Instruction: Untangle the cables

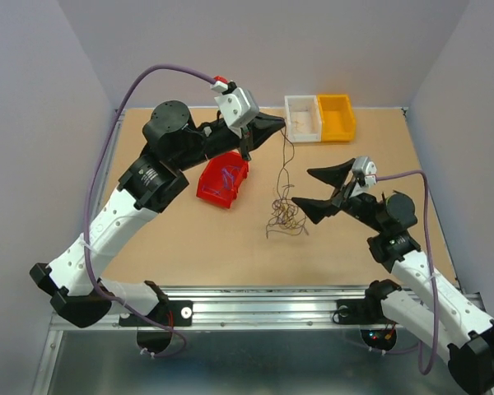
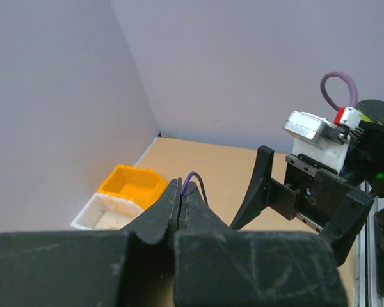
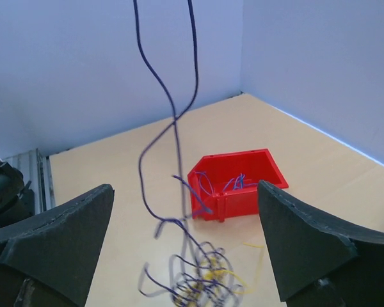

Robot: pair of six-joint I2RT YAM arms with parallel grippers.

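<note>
Two tools: left tool tight on one purple cable, right tool spread wide, empty; one tangled clump

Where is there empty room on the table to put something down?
Bare table lies between the red bin and the metal rail, and right of the yellow bin. The middle is crowded: the wires dangle from the left end effector, beside the open right end effector.
</note>
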